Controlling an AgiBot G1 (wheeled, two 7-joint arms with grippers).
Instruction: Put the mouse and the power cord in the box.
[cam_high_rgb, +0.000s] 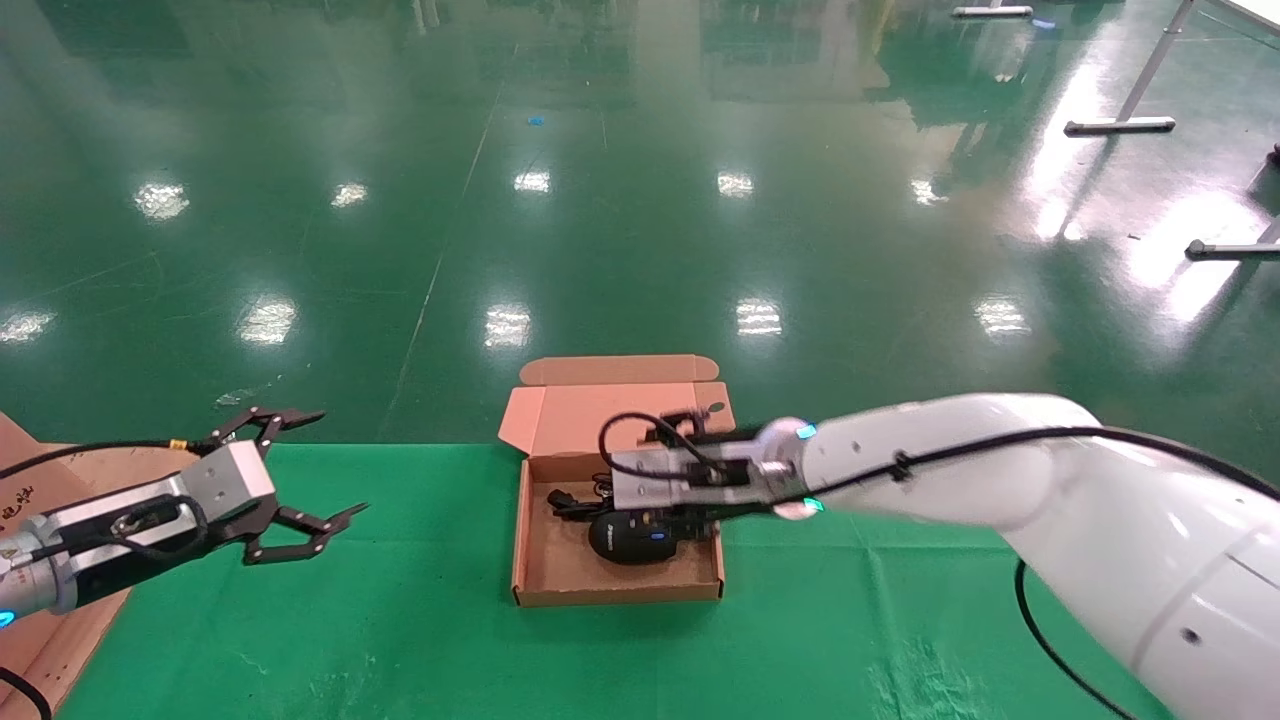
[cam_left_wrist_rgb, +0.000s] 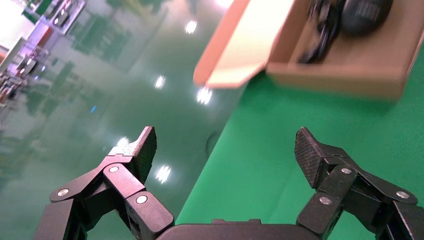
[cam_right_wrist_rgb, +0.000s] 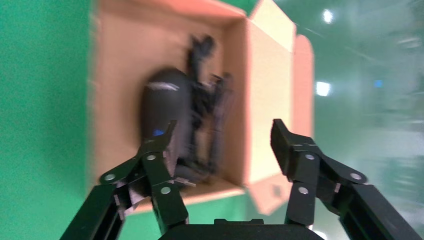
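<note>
The open cardboard box (cam_high_rgb: 620, 592) lies in the middle of the green table, its lid folded back toward the far edge. Inside it rests the black mouse (cam_high_rgb: 632, 535), blue spot showing, and beside it on the far side is the bundled power cord (cam_high_rgb: 572, 500). My right gripper (cam_high_rgb: 665, 480) hovers over the box's right part, open and empty. In the right wrist view the right gripper (cam_right_wrist_rgb: 223, 125) spans the mouse (cam_right_wrist_rgb: 162, 107), the power cord (cam_right_wrist_rgb: 207, 100) and the box (cam_right_wrist_rgb: 115, 65). My left gripper (cam_high_rgb: 342, 460) hangs open and empty well left of the box.
A brown panel with black markings (cam_high_rgb: 60, 620) lies under my left arm at the table's left edge. The green cloth (cam_high_rgb: 400, 600) ends just behind the box, and beyond it is glossy green floor. Metal stand feet (cam_high_rgb: 1120, 125) are far back right.
</note>
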